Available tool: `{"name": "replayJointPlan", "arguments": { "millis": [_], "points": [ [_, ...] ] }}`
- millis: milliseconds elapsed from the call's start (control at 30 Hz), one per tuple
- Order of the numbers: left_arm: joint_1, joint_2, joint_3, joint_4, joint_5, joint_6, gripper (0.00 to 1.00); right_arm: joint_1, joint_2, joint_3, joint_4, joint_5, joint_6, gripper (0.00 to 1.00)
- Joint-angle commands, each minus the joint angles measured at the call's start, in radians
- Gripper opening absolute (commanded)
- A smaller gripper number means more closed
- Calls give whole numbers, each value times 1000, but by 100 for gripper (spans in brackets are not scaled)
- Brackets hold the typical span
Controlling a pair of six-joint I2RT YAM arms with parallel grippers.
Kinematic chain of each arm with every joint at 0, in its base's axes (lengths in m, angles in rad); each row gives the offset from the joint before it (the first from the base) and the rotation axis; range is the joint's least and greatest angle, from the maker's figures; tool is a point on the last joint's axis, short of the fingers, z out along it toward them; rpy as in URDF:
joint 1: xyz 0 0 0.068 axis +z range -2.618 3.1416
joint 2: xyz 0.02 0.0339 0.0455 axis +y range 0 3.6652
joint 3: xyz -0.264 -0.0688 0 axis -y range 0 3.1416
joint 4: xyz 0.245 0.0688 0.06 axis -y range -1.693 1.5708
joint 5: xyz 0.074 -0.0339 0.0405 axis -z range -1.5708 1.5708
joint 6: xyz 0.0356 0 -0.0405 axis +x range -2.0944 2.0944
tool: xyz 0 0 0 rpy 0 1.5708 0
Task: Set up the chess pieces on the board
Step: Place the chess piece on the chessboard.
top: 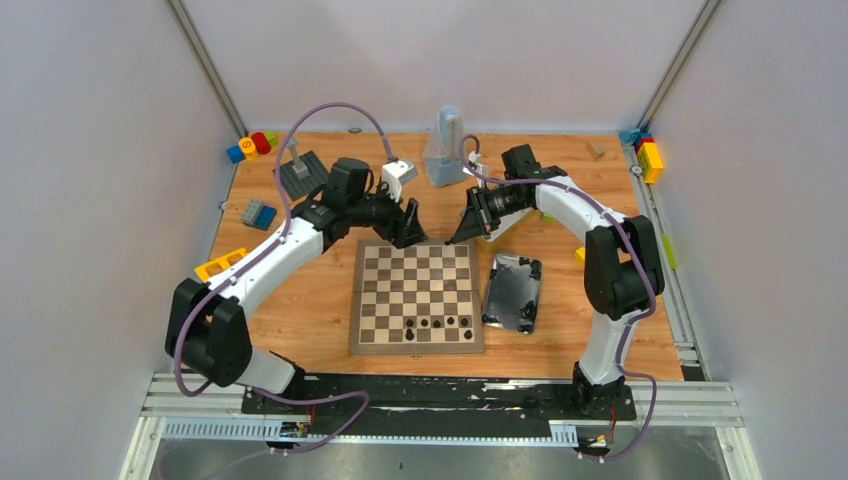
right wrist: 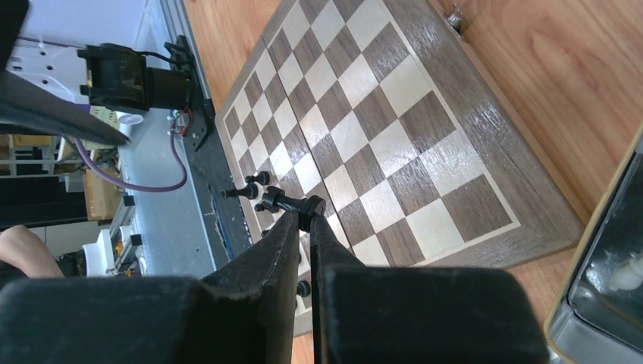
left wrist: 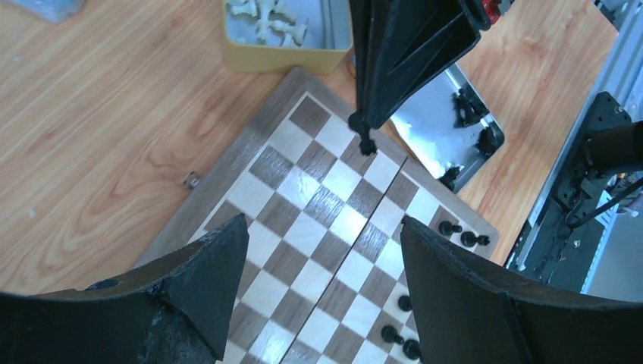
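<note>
Board [top: 390, 285] lies flat on the tabletop [top: 300, 310] between the arms. The right gripper [right wrist: 305, 220] is clamped on a black piece [right wrist: 290, 202] at its very fingertips, hanging over the squares near the board's far right corner. The piece is tipped well over, not upright like the placed pieces [top: 437, 323], which stand in the near rows on the right half.

That is the relation that matters. The held piece is at the far edge, while its own colour is lined up at the near edge. As I judge it, the piece must travel toward the arm bases along the right side before it goes down on a free square. The right arm holds it and is nearer to that side, but the left gripper is coming to take the piece over from it.

The left gripper [left wrist: 324, 226] is moving over the far middle of the board, fingers wide apart and holding nothing. Spare black figures lie in the metal tin [top: 512, 295] just right of the board. White pieces [left wrist: 265, 19] sit in a yellow tin [left wrist: 273, 59] beyond the far edge.
</note>
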Motion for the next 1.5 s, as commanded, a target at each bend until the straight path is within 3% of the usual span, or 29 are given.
{"name": "replayJointPlan", "arguments": {
  "millis": [0,267,633,1133,1467],
  "points": [
    [-74,71,78,85,-47,-94,78,4,0,11,115,-96,84,0],
    [-125,176,154,68,-87,-156,65,5,5,2,128,-103,107,0],
    [-140,275,208,45,-5,-171,53,4,-7,-3,135,-100,109,0],
    [-147,284,216,41,18,-166,43,4,-4,-1,136,-101,108,0],
    [-147,285,229,34,28,-157,29,4,0,-3,136,-109,109,0]
  ]
}}
